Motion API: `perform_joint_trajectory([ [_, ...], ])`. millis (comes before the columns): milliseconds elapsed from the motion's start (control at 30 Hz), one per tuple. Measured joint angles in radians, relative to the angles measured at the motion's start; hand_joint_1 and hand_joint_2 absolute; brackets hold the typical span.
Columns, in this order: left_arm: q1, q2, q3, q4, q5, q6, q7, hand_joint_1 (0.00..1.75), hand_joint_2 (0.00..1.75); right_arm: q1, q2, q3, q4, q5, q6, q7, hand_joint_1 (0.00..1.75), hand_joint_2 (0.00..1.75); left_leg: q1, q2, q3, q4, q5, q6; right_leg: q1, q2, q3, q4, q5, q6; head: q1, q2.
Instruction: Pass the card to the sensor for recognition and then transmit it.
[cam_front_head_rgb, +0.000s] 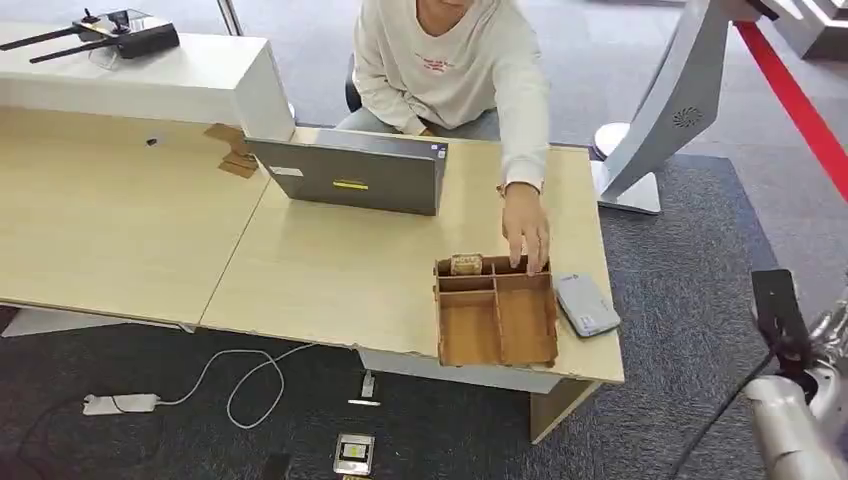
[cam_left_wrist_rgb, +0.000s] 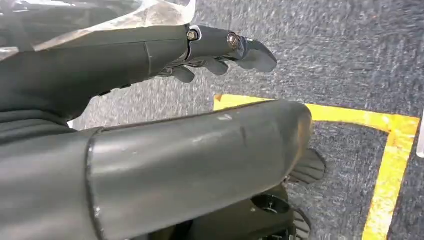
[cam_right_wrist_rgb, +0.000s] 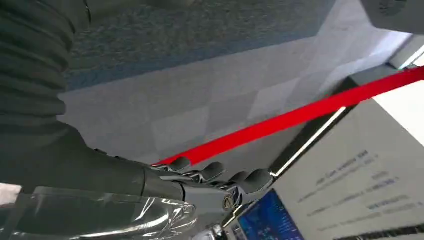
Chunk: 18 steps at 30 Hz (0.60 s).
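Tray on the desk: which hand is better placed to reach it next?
Probably the right: its arm is raised at the tray's side of the desk. The left hand hangs over the floor.

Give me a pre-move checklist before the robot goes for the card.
1. Card located: cannot tell; none is plainly visible in the wooden tray.
2. Tray free of people: not ok; a person's hand rests at its far edge.
3. Sensor in place: ok if the grey device beside the tray is the sensor.
4. Left hand free: ok, holds nothing, hanging over the carpet.
5. Right hand free: ok, holds nothing.
6. Hands near the desk: not ok, both away.
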Motion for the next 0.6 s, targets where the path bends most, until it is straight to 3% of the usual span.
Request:
perform_joint_trajectory([
  [200,0.009,-0.005,0.007,0.000,0.065,0.006,0.000,0.00,0.00,0.129,-0.014,-0.093,0.055,0.041,0.000,0.044,0.00,1.75,0.000,0.000,-0.001,0.000,0.000,0.000,0.000,0.000,0.000,0.000,0.000,0.000,0.000,0.000],
  [433,0.011,-0.013,0.021,0.000,0.092,0.020,0.020,0.00,0.00,0.218,-0.005,-0.142,0.113,0.063,0.007,0.111,0.00,1.75,0.000,0.000,0.000,-0.001,0.000,0.000,0.000,0.000,0.000,0.000,0.000,0.000,0.000,0.000],
  [533,0.004,-0.016,0.022,0.000,0.068,0.010,0.030,0.00,0.00,0.220,0.010,-0.141,0.126,0.120,0.020,0.176,0.00,1.75,0.000,0.001,0.000,-0.001,0.000,0.000,0.000,0.001,0.000,0.000,0.000,-0.001,0.000,0.000],
  [600,-0.001,-0.017,0.022,0.000,0.050,-0.019,0.029,0.00,0.00,0.210,0.020,-0.139,0.135,0.162,0.056,0.256,0.00,1.75,0.000,0.001,0.000,-0.001,0.001,0.000,0.000,0.000,0.001,0.000,0.000,-0.001,0.000,0.000],
])
